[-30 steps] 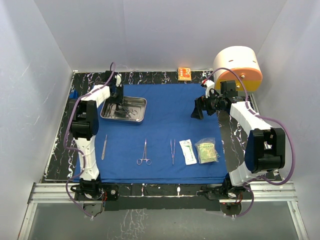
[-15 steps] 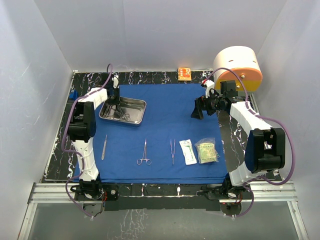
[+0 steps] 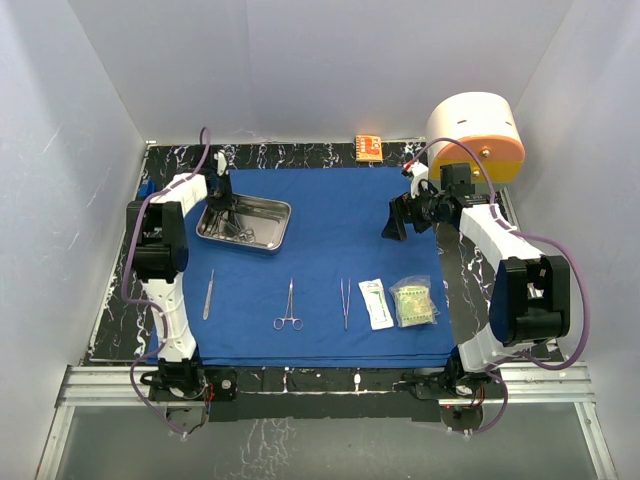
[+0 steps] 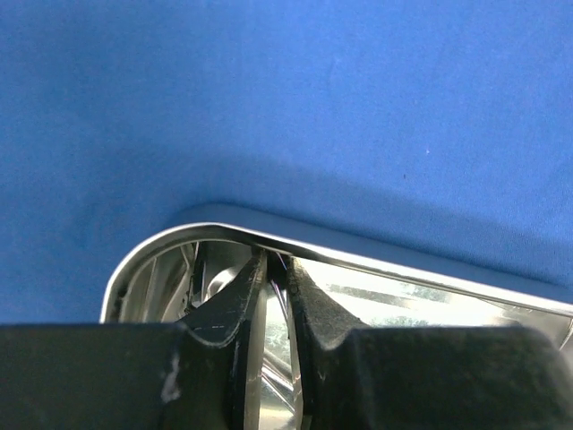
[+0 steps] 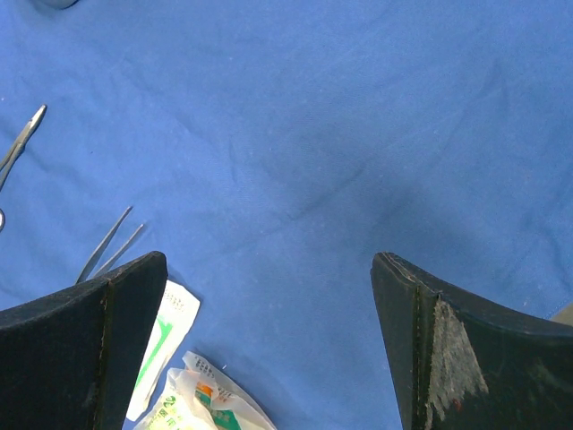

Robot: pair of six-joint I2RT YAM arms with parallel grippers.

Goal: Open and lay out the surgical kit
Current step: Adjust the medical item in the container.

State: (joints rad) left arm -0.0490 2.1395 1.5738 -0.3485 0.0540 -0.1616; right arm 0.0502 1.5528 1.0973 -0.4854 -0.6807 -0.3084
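From where I stand, the blue cloth (image 3: 330, 215) lies spread flat over most of the black marbled counter (image 3: 113, 310). The steel tray (image 3: 286, 222) sits on the cloth toward the counter's far left corner, with a few loose instruments (image 3: 243, 226) still lying in it. The left tool (image 4: 276, 262) is down at the tray's far left end. Its fingers (image 4: 235, 300) are drawn nearly together and pinch a thin metal instrument between them. The right tool (image 5: 269, 260) hangs above bare cloth toward the counter's right edge, its jaws spread wide and gripping nothing. Along the counter's near edge a row is laid out on the cloth, each piece apart from the next. From left to right it holds a slim handled blade (image 3: 209, 294), ring-handled forceps (image 3: 288, 305), tweezers (image 3: 345, 302), a white packet (image 3: 376, 303) and a green packet (image 3: 413, 302). A cream-and-orange cylinder (image 3: 477, 135) stands at the far right corner, and a small orange box (image 3: 369, 148) rests by the far edge.
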